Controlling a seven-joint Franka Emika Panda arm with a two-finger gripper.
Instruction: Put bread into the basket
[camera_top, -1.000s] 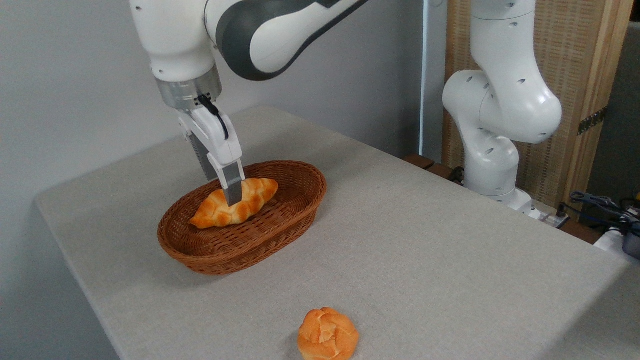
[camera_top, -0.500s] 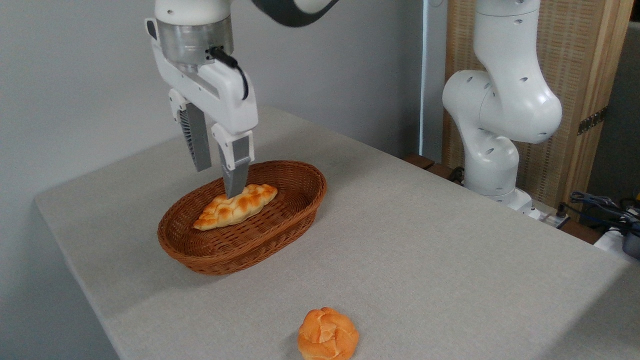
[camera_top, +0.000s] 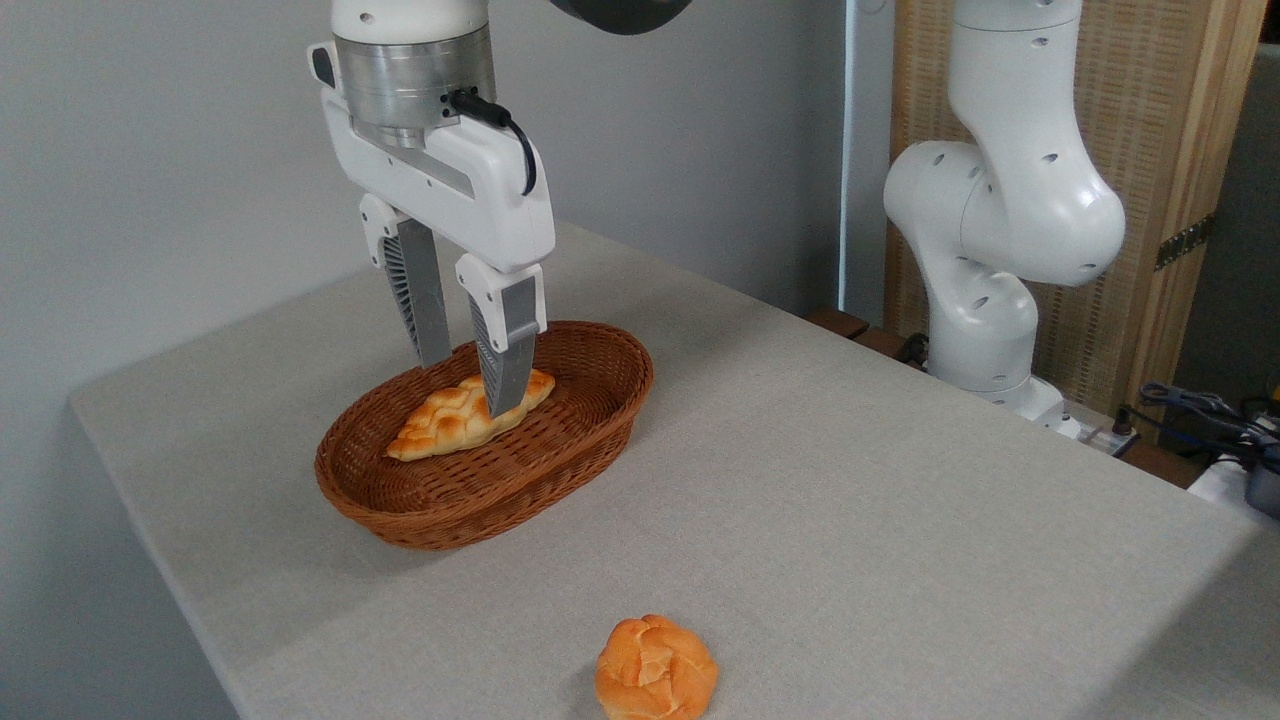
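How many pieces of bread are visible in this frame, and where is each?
2. The braided bread lies inside the basket, under the open tool. The round bun sits on the table near the front edge. None appear hidden.

I see even, bright light; soft shadow left of basket (camera_top: 560, 455); sharp focus, no glare.

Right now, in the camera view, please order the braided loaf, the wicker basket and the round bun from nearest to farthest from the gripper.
1. Braided loaf, directly under the open gripper.
2. Wicker basket, around the loaf.
3. Round bun, alone at the table's front edge.
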